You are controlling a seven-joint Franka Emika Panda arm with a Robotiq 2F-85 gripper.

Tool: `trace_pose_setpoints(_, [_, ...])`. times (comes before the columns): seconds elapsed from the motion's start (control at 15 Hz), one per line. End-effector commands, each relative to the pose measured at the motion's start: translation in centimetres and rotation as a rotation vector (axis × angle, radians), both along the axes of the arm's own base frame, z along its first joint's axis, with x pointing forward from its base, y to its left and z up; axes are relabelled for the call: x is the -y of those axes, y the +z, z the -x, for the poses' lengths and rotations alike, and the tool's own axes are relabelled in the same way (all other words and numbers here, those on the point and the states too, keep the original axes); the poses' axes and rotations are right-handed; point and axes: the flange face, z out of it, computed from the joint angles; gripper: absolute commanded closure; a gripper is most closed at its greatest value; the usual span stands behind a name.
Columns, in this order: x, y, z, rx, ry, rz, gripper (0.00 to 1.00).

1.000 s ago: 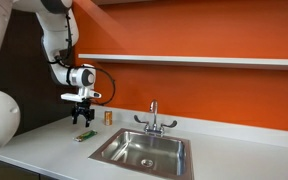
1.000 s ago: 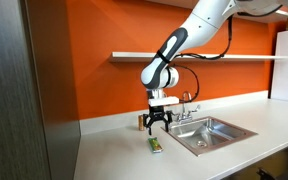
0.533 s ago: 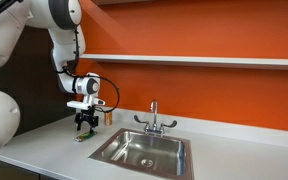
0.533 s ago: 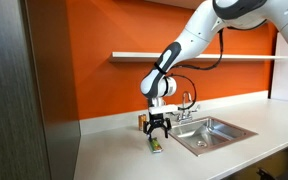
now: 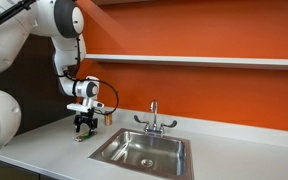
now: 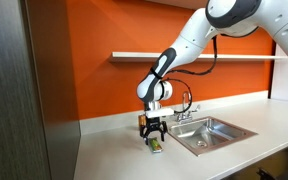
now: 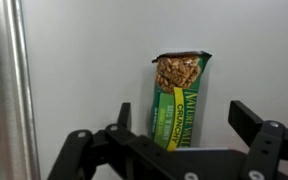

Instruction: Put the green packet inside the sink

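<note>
Black gripper (image 7: 182, 120) low over the white desk (image 7: 84, 60), jaws released wide astride the small flat green packet (image 7: 179, 100) at frame centre, likely pre-pinch across its narrow width, with the rectangular steel sink (image 5: 189, 158) lower right.

The counter (image 5: 44, 155) lies flat and bare from the green packet (image 5: 81, 137) to the sink (image 5: 109, 147). A small brown jar (image 5: 108, 116) stands near, by the wall (image 5: 204, 90). The faucet (image 5: 154, 120) sticks up behind the basin. Its top is open.
</note>
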Motion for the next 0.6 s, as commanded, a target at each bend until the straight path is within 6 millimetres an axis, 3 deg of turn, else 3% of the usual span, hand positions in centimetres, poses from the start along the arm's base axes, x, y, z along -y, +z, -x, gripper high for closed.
trace_pose_setpoints(0.0, [-0.54, -0.10, -0.70, -0.005, 0.020, -0.009, 0.00])
trace_pose_setpoints(0.53, [-0.58, -0.73, -0.87, -0.013, 0.014, -0.008, 0.00])
